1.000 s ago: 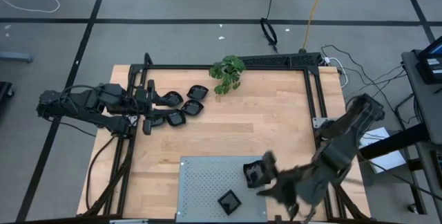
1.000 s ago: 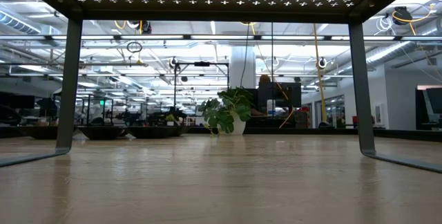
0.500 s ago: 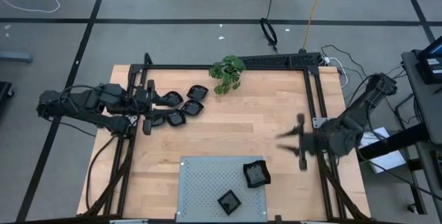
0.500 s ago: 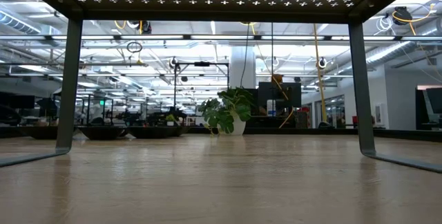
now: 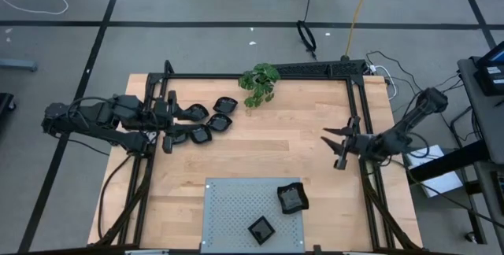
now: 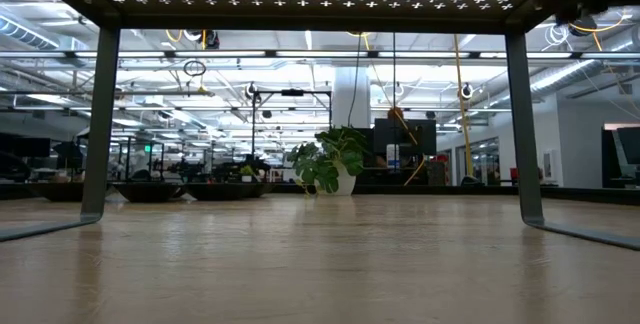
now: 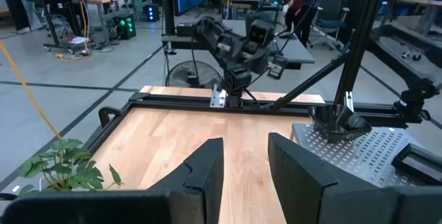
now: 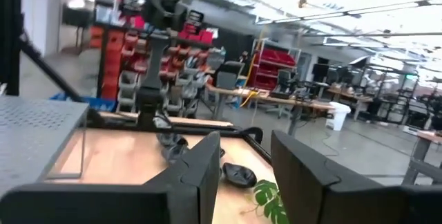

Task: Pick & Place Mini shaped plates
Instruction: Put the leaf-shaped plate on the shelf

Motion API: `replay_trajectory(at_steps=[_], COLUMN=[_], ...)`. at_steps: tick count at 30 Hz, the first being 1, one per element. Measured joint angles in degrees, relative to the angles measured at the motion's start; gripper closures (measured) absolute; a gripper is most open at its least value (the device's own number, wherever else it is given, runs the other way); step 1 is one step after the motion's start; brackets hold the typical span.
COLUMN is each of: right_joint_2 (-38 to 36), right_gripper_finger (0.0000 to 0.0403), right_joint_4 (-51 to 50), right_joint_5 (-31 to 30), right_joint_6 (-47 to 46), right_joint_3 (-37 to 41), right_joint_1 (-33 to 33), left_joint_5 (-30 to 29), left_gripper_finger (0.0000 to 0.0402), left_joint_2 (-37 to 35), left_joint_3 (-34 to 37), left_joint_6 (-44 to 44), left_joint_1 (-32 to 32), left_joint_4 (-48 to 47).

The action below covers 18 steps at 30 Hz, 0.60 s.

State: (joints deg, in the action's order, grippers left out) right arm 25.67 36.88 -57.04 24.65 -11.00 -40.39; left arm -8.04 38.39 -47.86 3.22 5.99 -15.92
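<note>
Several glossy black mini plates (image 5: 211, 121) lie flat in a cluster on the wooden table at the far left. My left gripper (image 5: 172, 118) hovers level at that cluster's left side, open (image 7: 245, 175), with nothing between its fingers. Two more plates (image 5: 292, 199) (image 5: 261, 228) rest flat on the grey perforated panel (image 5: 232, 208) at the near edge. My right gripper (image 5: 333, 149) hangs above the table's right side, pointing toward the left edge. It is open (image 8: 245, 175) and empty. Several plates of the cluster (image 8: 238, 174) show far off in the right wrist view.
A green leafy plant (image 5: 260, 83) stands at the table's far edge, also seen in the low view (image 6: 330, 159). A black frame (image 5: 358, 97) runs along the far and side edges. Bare wood (image 5: 268, 145) lies between the cluster and the panel.
My right gripper has drawn back from the plate on the panel, going toward the table's right edge and far side. It has tipped from slanting down to about level. Both plates on the panel stay where they were. The left arm has kept still.
</note>
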Motion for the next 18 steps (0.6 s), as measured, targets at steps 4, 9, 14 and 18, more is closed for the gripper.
replay_trajectory(at_steps=[4,9,14,18], right_joint_2=[-1.81,-2.54,-2.47,-2.45], right_gripper_finger=[0.0284,0.0284,0.0284,0.0284], right_joint_4=[7.14,9.83,6.23,-0.48], right_joint_5=[0.04,0.18,2.79,13.19], right_joint_6=[0.08,0.00,-4.80,-11.99], right_joint_3=[5.78,8.65,8.92,8.98], right_joint_1=[1.01,1.05,1.05,2.52], left_joint_5=[0.01,0.00,-0.01,-0.01], left_gripper_finger=[0.0282,0.0282,0.0282,0.0282], left_joint_2=[0.00,0.63,0.92,1.02], left_joint_3=[-0.01,-0.02,-0.02,-0.02], left_joint_6=[0.44,0.24,0.33,2.07], left_joint_1=[0.00,-0.01,-0.01,-0.01], left_joint_4=[-0.02,2.15,3.02,2.93])
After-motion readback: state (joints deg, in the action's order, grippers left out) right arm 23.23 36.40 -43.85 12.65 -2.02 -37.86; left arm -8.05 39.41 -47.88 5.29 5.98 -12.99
